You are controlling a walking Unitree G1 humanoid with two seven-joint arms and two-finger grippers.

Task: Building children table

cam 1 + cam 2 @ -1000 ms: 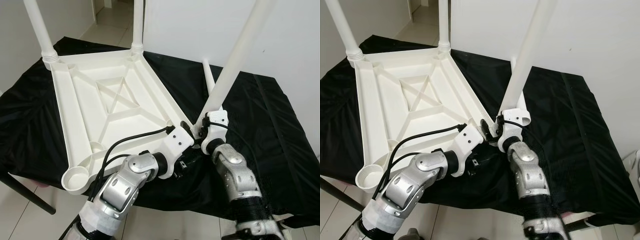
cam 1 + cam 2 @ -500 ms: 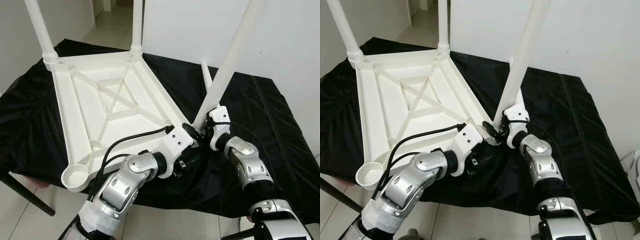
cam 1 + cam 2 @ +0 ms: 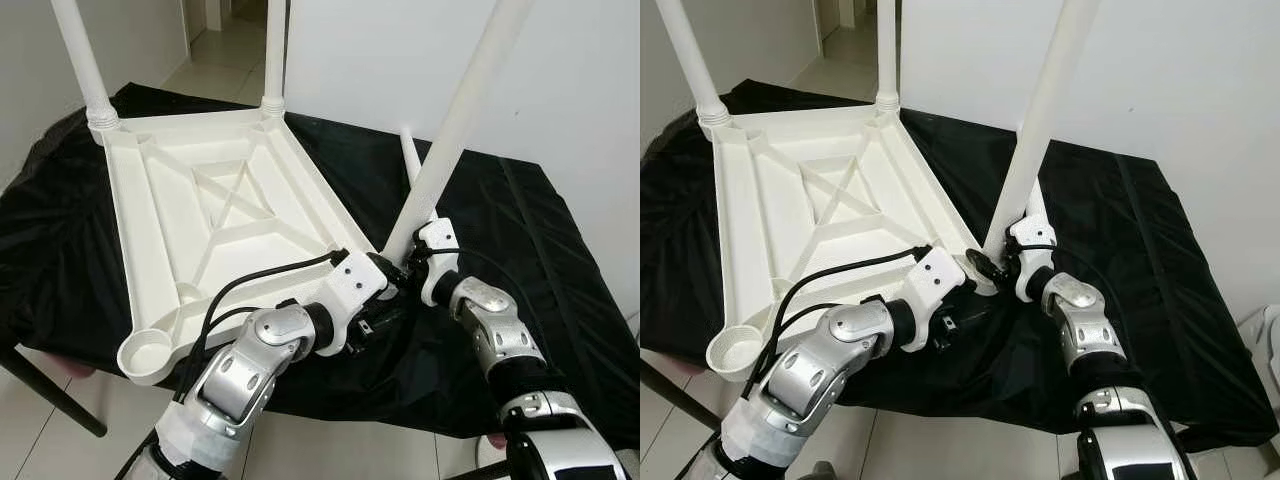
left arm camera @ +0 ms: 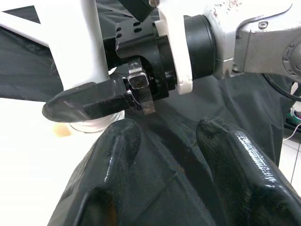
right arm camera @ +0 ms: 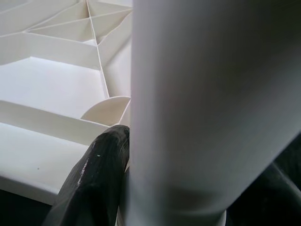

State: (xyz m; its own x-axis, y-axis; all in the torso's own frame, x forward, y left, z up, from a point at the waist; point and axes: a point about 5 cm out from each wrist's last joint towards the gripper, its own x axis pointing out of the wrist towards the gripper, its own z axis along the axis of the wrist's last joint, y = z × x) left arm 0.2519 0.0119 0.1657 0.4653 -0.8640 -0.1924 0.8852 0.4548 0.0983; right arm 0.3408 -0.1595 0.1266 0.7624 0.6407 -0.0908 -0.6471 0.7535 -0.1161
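Table leg (image 3: pixel 455 125) upright, right tool (image 3: pixel 404 264) clamping its base, left tool (image 3: pixel 388 283) beside.

One upturned white plastic tabletop (image 3: pixel 190 215) lay on one black cloth (image 3: pixel 520 230). Four white legs were counted: two upright in far sockets (image 3: pixel 82 62) (image 3: pixel 274 50), one held upright, and apparently one lying flat (image 3: pixel 410 158). One empty corner socket (image 3: pixel 147 352) remained.

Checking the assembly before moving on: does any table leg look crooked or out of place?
No. The leg held by the right gripper at the tabletop's near corner stands upright, like both far legs. A spare leg lies on the black cloth.
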